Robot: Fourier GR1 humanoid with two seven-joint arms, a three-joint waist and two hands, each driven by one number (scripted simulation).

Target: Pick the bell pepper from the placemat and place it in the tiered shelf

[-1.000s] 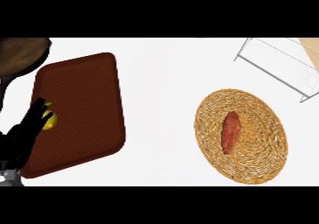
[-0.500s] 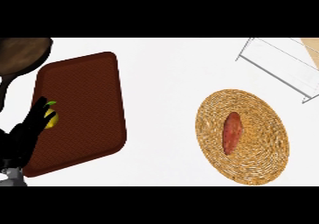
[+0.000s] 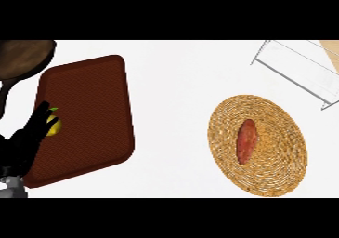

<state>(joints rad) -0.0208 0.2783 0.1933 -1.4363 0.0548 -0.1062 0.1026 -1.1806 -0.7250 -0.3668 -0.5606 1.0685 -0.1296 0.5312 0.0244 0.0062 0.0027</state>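
Left hand point(image 3: 24, 139) reaches to yellow bell pepper point(image 3: 54, 126) with green stem.

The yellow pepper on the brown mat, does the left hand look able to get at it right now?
Probably yes. The left hand is already at the pepper on the mat's left side, its fingers outstretched, and nothing stands between them.

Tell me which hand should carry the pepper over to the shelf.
Left. The left hand already has its fingers at the yellow bell pepper on the brown placemat; the right hand is not in view.
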